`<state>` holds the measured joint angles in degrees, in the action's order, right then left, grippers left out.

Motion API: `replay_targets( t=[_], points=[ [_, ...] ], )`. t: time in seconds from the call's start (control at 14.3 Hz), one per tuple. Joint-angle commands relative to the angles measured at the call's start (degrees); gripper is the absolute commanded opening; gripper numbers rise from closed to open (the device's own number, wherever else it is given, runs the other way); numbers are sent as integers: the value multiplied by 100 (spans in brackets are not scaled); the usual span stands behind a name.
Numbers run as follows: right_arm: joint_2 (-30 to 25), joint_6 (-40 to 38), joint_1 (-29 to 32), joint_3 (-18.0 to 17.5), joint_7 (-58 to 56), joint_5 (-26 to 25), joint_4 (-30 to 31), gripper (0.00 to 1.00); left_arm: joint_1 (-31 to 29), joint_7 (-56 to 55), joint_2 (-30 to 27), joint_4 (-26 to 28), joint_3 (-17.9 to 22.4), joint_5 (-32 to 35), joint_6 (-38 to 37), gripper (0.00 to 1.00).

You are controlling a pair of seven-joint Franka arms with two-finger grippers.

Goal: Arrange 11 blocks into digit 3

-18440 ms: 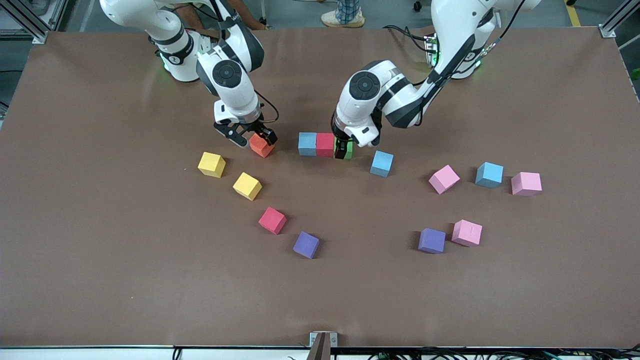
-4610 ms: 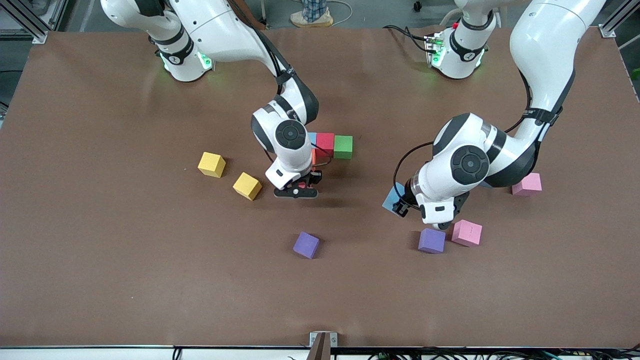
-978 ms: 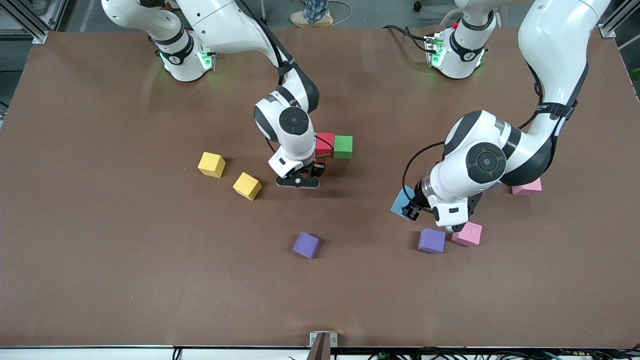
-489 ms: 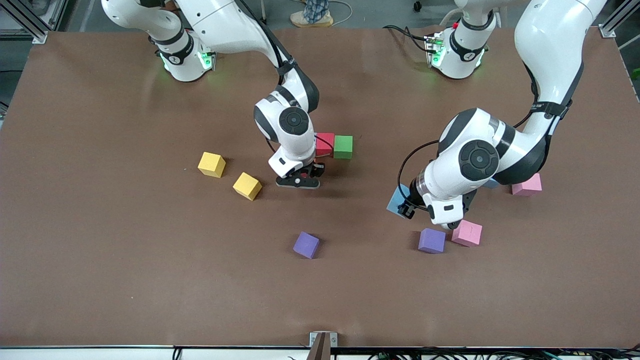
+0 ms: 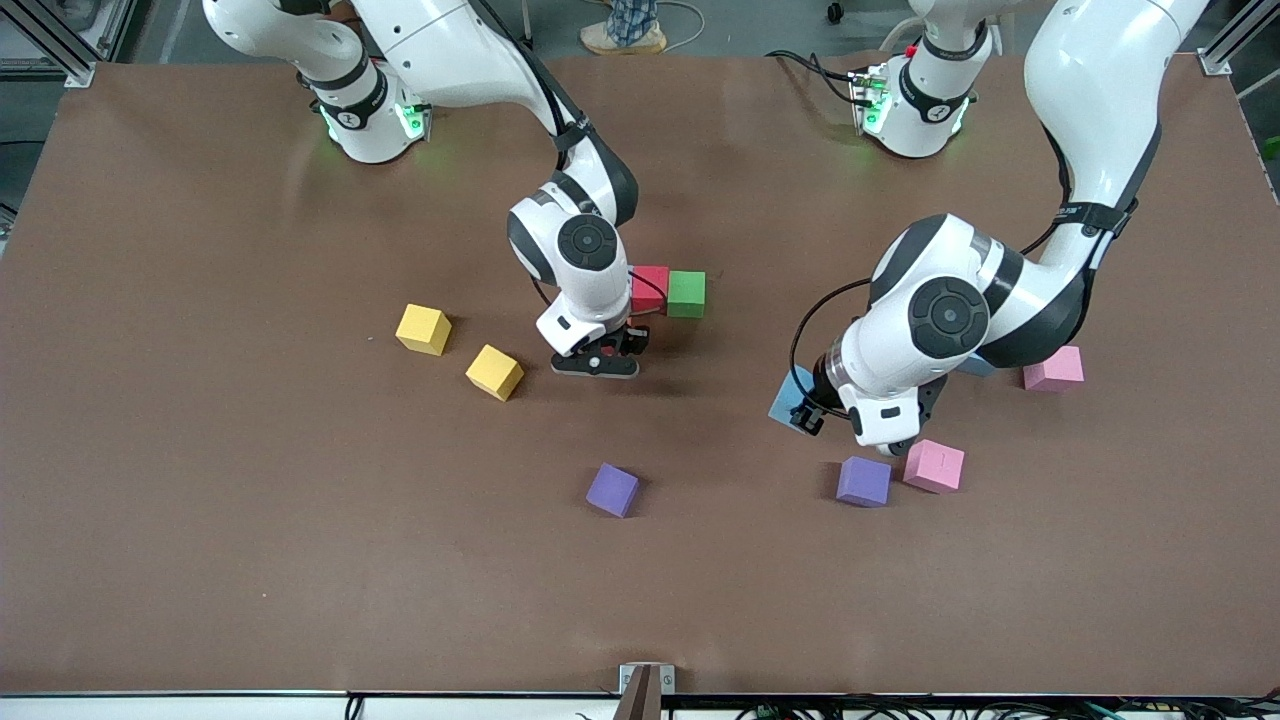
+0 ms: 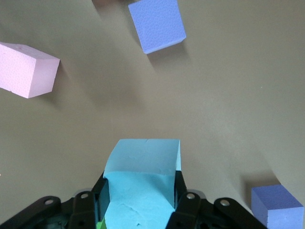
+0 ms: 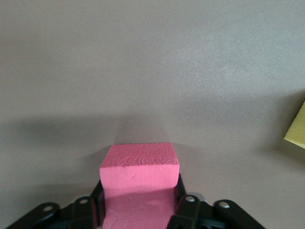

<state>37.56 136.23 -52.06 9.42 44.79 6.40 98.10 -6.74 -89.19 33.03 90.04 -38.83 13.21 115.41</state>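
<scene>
Blocks for the digit 3 start as a red block (image 5: 651, 288) and green block (image 5: 686, 294) touching in a row mid-table. At that row's seven o'clock the right gripper (image 5: 597, 365) brackets a pink-red block (image 7: 138, 183); I judge it should let go fully and lift straight. The left gripper (image 5: 806, 412), pinching a light blue block (image 6: 141, 183), is up at about four o'clock from the row.

I was working in a robotics lab or test cell, not a home. Two white arms (image 5: 440, 60) were bolted straight onto a wide brown table (image 5: 200, 520), green status lights glowing at their bases (image 5: 905, 110). Aluminium frame posts (image 5: 1225, 45) stood at the table's corners, and bundled cables (image 5: 900, 708) ran along its near edge. Past the edge where the bases stood, I saw a grey concrete floor (image 5: 780, 25) with a yellow line (image 5: 1147, 28) painted on it, and someone's shoes (image 5: 628, 38).
</scene>
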Motion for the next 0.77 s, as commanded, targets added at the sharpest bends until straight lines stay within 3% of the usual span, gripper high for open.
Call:
replay_targets(
  t=[0.0,0.7],
  points=[
    [-56,17,12,16,92,-113,43,100,15,-107,-113,-57,-10,67,-203,16],
    [-336,-316,196,16,91,-86,-89,100,217,-151,-86,-145,-2,59,-221,17]
  ],
)
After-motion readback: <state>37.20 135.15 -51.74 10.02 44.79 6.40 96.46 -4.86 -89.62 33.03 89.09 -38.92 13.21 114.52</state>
